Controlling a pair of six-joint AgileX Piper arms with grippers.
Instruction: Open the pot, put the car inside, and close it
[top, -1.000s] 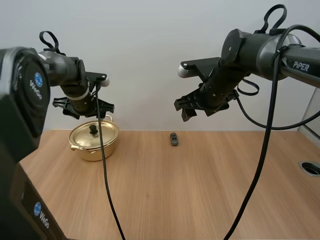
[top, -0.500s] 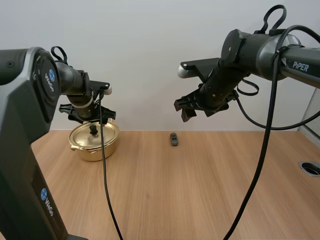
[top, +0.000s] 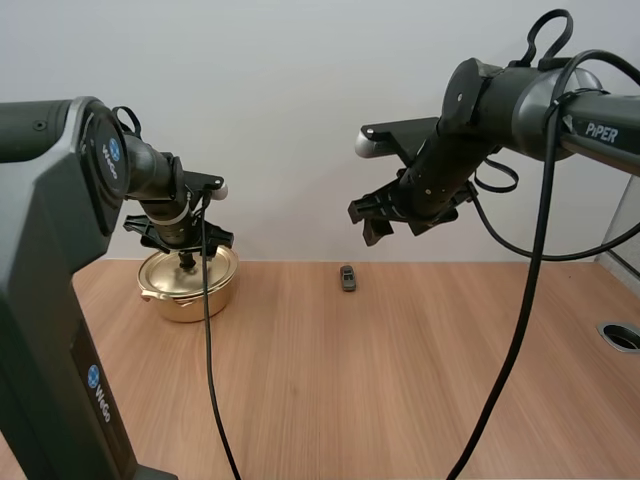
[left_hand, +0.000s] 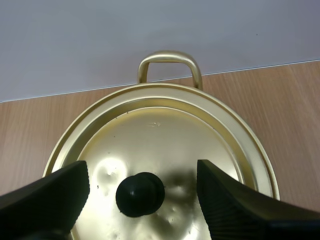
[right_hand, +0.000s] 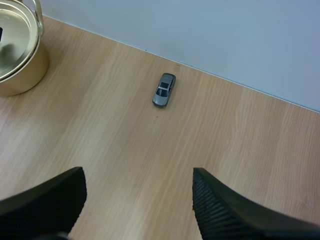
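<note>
Over the gold lid (left_hand: 165, 132), our left gripper (left_hand: 143, 169) straddles the black knob (left_hand: 140, 194), spread apart. We judge the lid light and slick, so we grip the knob. Our right gripper (right_hand: 138, 182) is likewise apart.

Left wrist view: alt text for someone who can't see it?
The open left tool straddles the black knob of a gold lid without gripping it. The lid sits on a gold pot on a wooden table.
</note>
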